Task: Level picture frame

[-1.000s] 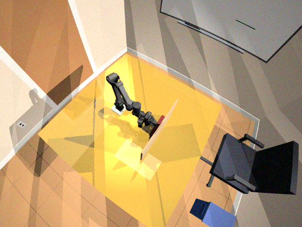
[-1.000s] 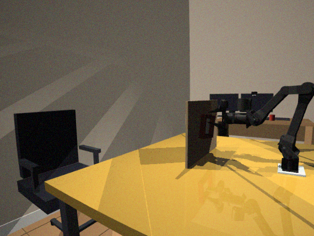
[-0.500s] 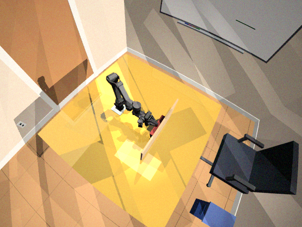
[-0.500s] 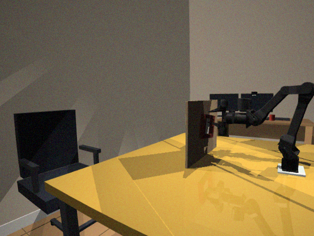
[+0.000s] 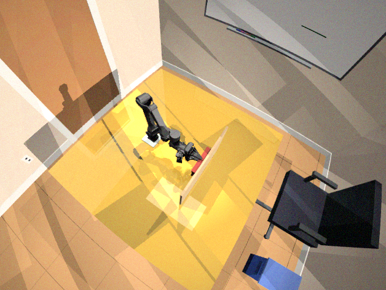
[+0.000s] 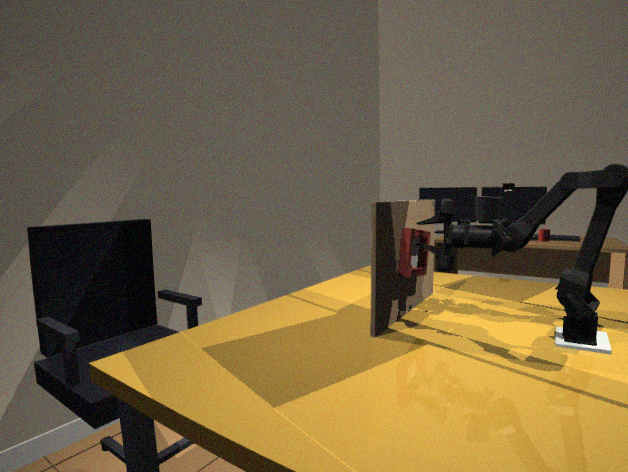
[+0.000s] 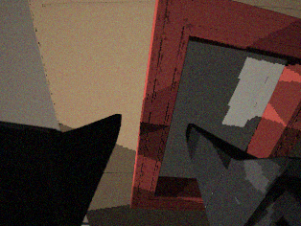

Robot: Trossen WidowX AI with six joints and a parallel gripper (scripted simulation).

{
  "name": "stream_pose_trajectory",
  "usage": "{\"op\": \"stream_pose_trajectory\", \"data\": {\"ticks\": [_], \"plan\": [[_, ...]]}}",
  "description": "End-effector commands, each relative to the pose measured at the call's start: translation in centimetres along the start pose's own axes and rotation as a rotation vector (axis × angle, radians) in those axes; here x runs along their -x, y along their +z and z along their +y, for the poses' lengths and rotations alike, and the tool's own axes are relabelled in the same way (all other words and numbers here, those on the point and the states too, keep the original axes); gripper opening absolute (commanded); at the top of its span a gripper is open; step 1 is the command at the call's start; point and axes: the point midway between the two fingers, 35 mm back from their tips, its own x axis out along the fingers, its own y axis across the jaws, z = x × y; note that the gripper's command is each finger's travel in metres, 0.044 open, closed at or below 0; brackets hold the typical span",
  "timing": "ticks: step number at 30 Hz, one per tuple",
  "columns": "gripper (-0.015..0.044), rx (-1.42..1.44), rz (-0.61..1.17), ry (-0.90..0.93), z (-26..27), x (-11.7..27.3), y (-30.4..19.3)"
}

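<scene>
While the jaws stand apart, the frame encloses grey.

Wrist view close, dim (perhaps facing panel).

You are looking at an office or meeting room: a black armchair stands just off one edge of the yellow tabletop, a whiteboard hangs beyond another, and past the tabletop's far edge you see what are probably monitors above a wooden desk.
</scene>
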Motion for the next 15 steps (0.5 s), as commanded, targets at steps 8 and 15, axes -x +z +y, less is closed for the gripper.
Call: {"op": "stream_pose_trajectory", "data": {"ticks": [8, 15], "plan": [[0.0208, 0.004, -0.001, 0.004, 0.2, -0.06, 0.0], [0.0063, 0.004, -0.001, 0.004, 0.2, -0.06, 0.0]]}}
